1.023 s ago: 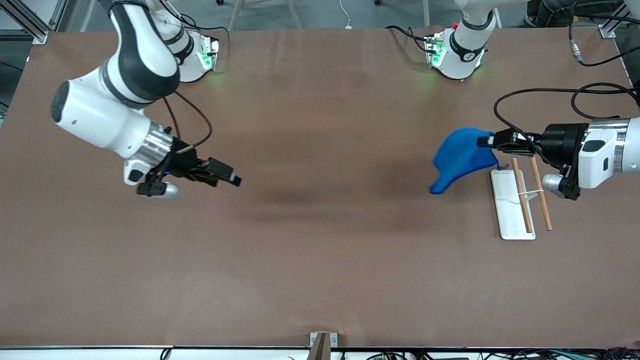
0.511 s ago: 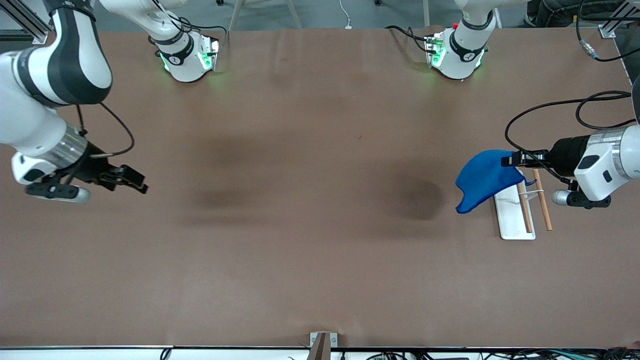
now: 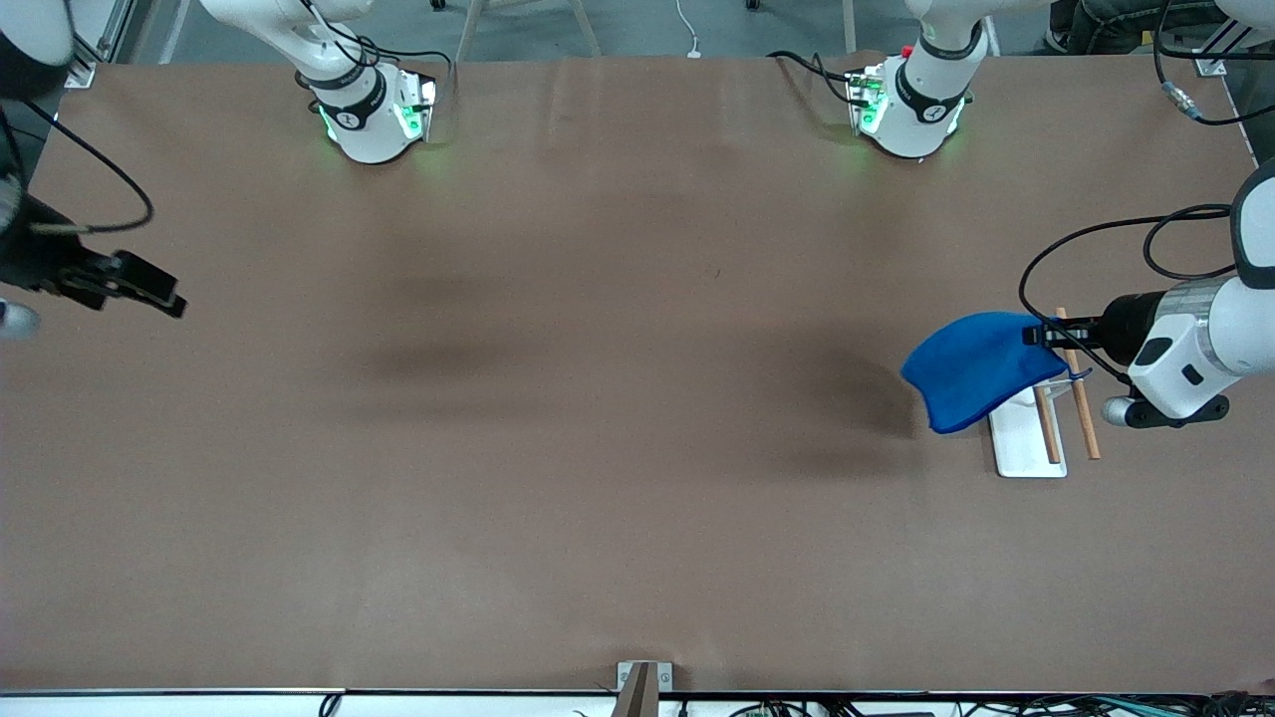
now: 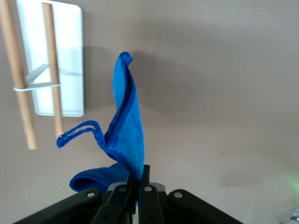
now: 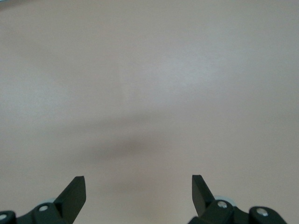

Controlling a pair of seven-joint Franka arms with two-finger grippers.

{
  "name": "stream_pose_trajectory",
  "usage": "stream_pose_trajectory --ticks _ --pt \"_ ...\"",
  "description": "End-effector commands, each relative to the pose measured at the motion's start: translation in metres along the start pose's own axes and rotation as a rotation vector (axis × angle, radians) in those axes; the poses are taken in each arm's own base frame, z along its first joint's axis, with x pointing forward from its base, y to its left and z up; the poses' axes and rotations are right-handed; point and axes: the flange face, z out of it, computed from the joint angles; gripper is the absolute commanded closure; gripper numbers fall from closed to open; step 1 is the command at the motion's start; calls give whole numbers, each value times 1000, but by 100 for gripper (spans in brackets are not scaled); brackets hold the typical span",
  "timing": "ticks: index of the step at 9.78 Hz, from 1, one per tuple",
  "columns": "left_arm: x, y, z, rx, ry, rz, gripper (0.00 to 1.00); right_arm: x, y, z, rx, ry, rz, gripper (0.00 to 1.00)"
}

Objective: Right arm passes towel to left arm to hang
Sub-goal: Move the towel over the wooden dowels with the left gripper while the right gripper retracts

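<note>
The towel (image 3: 981, 363) is a bright blue cloth that hangs bunched from my left gripper (image 3: 1041, 337), which is shut on one of its edges. It covers part of the rack's white base (image 3: 1024, 443) at the left arm's end of the table. In the left wrist view the towel (image 4: 128, 126) droops from the closed jaws of the left gripper (image 4: 138, 179), and its loop thread (image 4: 77, 133) dangles free. My right gripper (image 3: 164, 297) is open and empty over the right arm's end of the table. The right wrist view shows the right gripper (image 5: 138, 184) over bare tabletop.
The rack has two wooden rods (image 3: 1081, 418) over its white base, joined by a white bracket (image 4: 35, 81). Both arm bases (image 3: 369, 110) (image 3: 911, 105) glow green at the table's edge farthest from the front camera. A black cable (image 3: 1096, 234) loops above the left wrist.
The left gripper carried the towel toward the rack, so the cloth now overlaps the white base. The right arm drew back toward its end of the table, its gripper still open.
</note>
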Motion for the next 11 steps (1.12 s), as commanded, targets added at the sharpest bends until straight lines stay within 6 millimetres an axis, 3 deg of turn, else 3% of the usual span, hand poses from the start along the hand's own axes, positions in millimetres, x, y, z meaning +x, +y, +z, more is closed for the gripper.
stream_pose_trajectory --ticks 1,3,5,9,11 --pt "7 -30 20 54 -11 -30 100 -7 19 -26 -17 -17 7 0" --pt "7 -38 17 108 -4 -4 100 -8 23 -47 -14 8 7 0" --pt "7 -49 10 164 3 51 100 -11 13 -36 -32 -39 -12 0" --pt "8 -84 4 218 -12 183 100 -16 23 -26 -32 -59 -13 0" --pt "8 -105 1 210 -8 162 100 -21 25 -26 -29 -59 -66 0"
